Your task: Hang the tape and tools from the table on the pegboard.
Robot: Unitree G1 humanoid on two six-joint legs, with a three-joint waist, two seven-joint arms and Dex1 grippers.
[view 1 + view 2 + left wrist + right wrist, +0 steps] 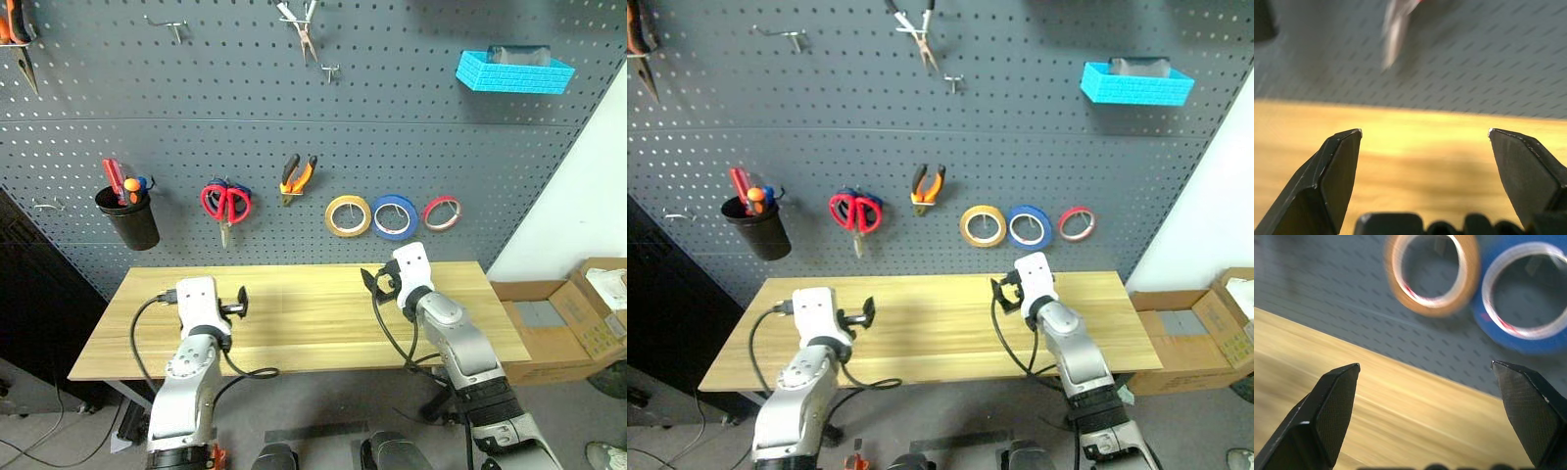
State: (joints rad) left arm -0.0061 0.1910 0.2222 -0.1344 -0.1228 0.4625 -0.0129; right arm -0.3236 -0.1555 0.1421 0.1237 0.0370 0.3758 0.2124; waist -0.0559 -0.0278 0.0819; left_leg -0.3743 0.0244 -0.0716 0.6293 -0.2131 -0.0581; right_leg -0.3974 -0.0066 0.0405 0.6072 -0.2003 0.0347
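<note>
End effectors come first: we see our left end effector (238,304) over the near-left of the surface (304,323) and our right end effector (370,285) toward the far right, each spread wide and holding nothing. Farther back, on the pegboard (411,137), hang the red-handled scissors (225,204), the orange-and-black pliers (297,176) and the yellow-tan tape (348,215). A red-handled screwdriver (115,179) stands in a black cup (128,217) at far left.

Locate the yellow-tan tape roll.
In the left eye view the tape hangs on the pegboard above the table's right half, between the orange-handled pliers and the blue tape roll.
</note>
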